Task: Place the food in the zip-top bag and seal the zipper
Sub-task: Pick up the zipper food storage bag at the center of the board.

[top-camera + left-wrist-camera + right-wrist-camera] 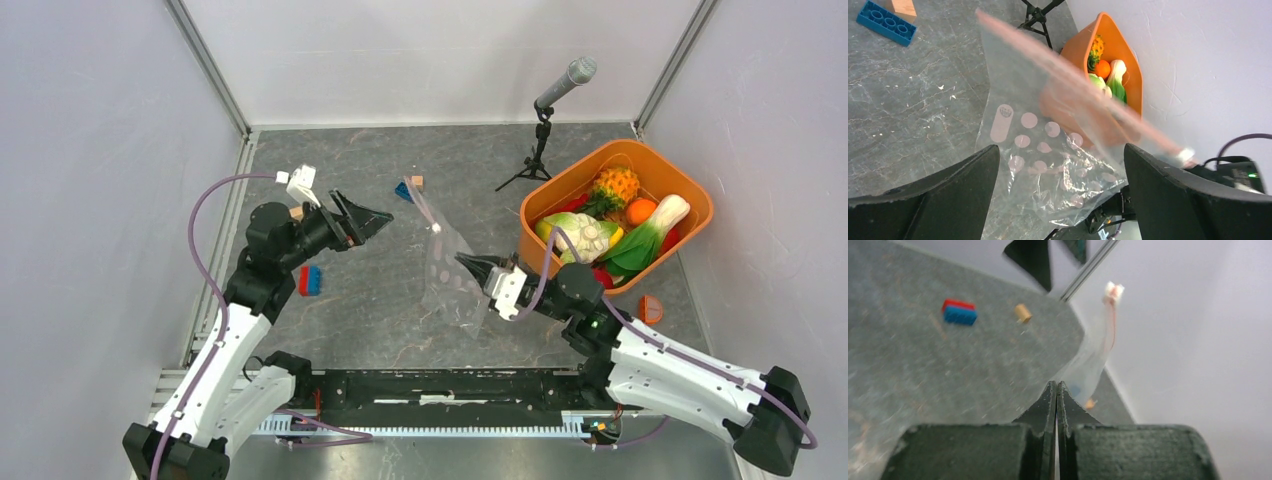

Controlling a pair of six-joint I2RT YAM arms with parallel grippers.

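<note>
Zip-top bag [445,285] pinched tight by right gripper [465,260]

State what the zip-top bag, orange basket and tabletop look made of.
The zip-top bag: thin clear plastic film; it crinkles and the basket shows through. The orange basket: probably moulded plastic, smooth, evenly coloured. The tabletop: grey, veined, matt; stone or laminate, unclear.

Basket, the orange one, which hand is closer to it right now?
Right. The right hand sits just left of the basket, shut on the bag's edge. The left hand, open, is farther left, beyond the bag.
</note>
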